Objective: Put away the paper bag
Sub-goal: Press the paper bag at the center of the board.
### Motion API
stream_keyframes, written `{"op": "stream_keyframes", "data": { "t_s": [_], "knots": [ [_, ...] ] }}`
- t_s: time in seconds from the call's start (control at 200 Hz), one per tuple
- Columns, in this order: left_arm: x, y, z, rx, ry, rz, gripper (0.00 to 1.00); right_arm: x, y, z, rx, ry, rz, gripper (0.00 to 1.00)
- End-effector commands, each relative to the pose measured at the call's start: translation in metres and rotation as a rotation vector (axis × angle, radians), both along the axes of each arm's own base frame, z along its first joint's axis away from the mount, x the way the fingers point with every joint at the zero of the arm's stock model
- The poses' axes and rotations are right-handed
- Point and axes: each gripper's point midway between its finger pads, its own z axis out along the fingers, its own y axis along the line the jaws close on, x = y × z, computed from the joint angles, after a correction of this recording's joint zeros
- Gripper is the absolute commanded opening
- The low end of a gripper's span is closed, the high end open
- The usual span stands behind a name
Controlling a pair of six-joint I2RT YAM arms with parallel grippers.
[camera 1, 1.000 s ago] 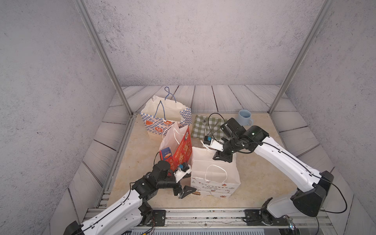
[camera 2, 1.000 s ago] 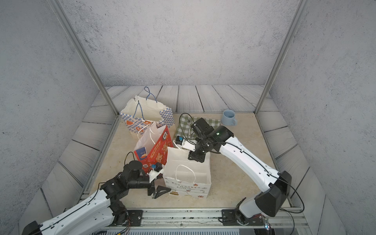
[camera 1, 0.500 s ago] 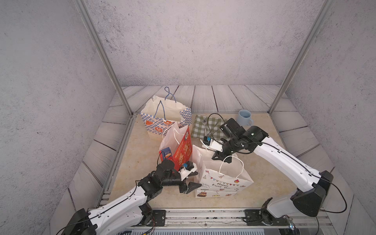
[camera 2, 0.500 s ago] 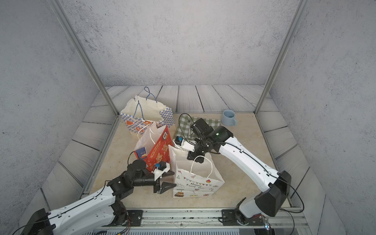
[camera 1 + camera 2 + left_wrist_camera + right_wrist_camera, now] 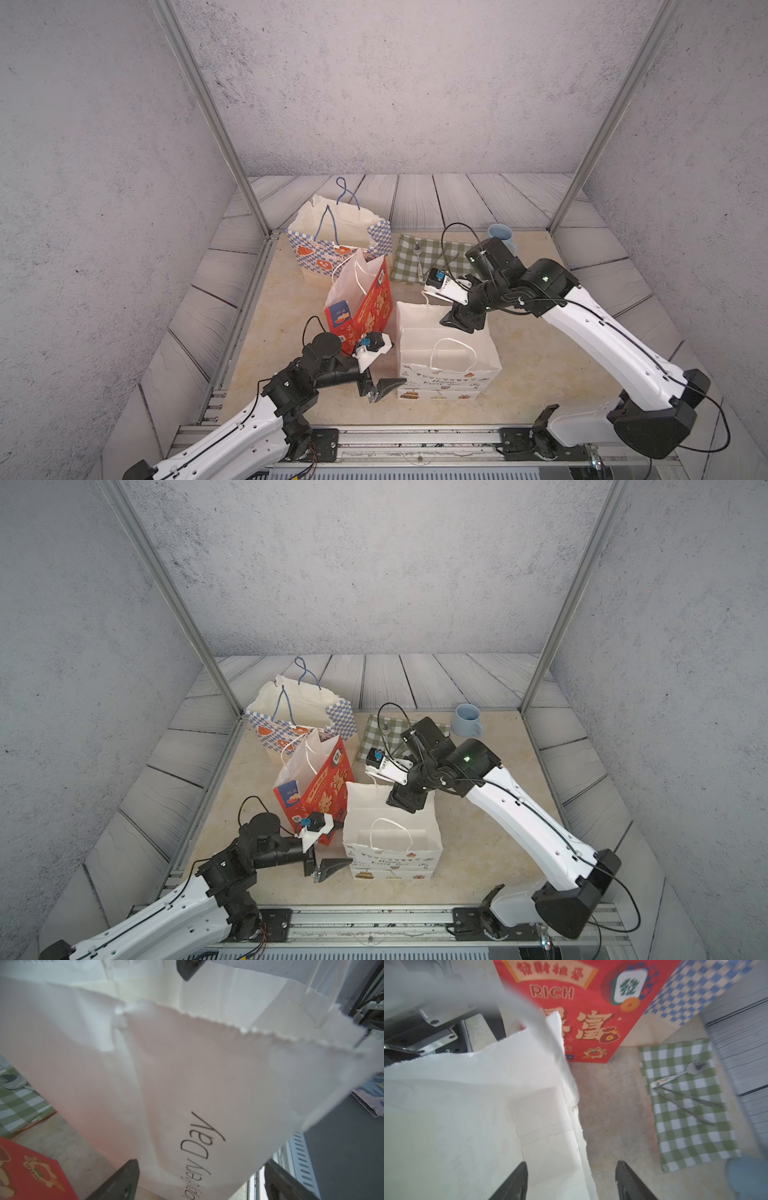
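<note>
The white paper bag [image 5: 446, 357] [image 5: 390, 837] stands upright and open-mouthed near the table's front. Its white front handle stands up from the front rim. My right gripper [image 5: 461, 322] [image 5: 571, 1183] hangs open over the bag's far rim, which passes between its fingers unpinched. My left gripper [image 5: 376, 384] [image 5: 199, 1184] is low beside the bag's left front corner, jaws wide open. The printed side panel of the bag [image 5: 207, 1084] fills the left wrist view. I cannot tell if a fingertip touches the paper.
A red printed bag [image 5: 365, 307] stands just left of the white one. A blue-checked bag [image 5: 338, 245] stands behind it. At the back lies a green checked cloth [image 5: 428, 257] bearing a spoon [image 5: 419, 259]. A blue mug [image 5: 500, 237] stands beside it.
The white bag leaned over toward the front right half a second ago and now stands upright again. The right jaws have opened off its far rim. The left jaws have spread wider.
</note>
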Motion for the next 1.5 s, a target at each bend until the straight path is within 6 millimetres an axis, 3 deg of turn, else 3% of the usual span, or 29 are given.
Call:
{"op": "stream_keyframes", "data": {
  "t_s": [0.0,0.145,0.255,0.5,0.671,0.776,0.931,0.996,1.161,1.336,1.496],
  "knots": [
    [-0.005,0.001,0.003,-0.003,0.019,-0.007,0.95,-0.010,-0.035,0.035,0.040,-0.045,-0.180,0.72],
    [-0.005,-0.001,0.012,-0.022,0.005,-0.011,0.95,-0.034,-0.078,0.050,0.060,-0.028,-0.350,0.75],
    [-0.003,-0.004,0.021,-0.039,-0.006,-0.011,0.95,-0.058,-0.102,0.048,0.086,0.046,-0.449,0.76],
    [-0.002,-0.007,0.036,-0.076,-0.009,-0.010,0.95,-0.089,-0.110,0.027,0.275,0.269,-0.640,0.77],
    [-0.003,-0.007,0.034,-0.068,0.000,-0.014,0.95,-0.105,-0.117,0.013,0.382,0.284,-0.645,0.81],
    [-0.003,-0.008,0.034,-0.070,-0.003,-0.017,0.95,-0.106,-0.115,0.002,0.474,0.270,-0.629,0.83],
    [-0.001,-0.010,0.036,-0.074,-0.006,-0.018,0.93,-0.106,-0.089,-0.014,0.577,0.353,-0.565,0.83],
    [0.001,-0.010,0.037,-0.074,-0.007,-0.010,0.93,-0.105,-0.089,-0.017,0.599,0.334,-0.559,0.83],
    [0.002,-0.010,0.038,-0.077,-0.018,-0.002,0.93,-0.108,-0.099,-0.021,0.617,0.231,-0.518,0.86],
    [0.004,-0.012,0.041,-0.076,-0.019,-0.002,0.92,-0.112,-0.077,-0.034,0.599,0.296,-0.416,0.86],
    [0.004,-0.014,0.045,-0.085,-0.017,-0.007,0.89,-0.113,-0.072,-0.034,0.606,0.226,-0.327,0.88]
  ]
}}
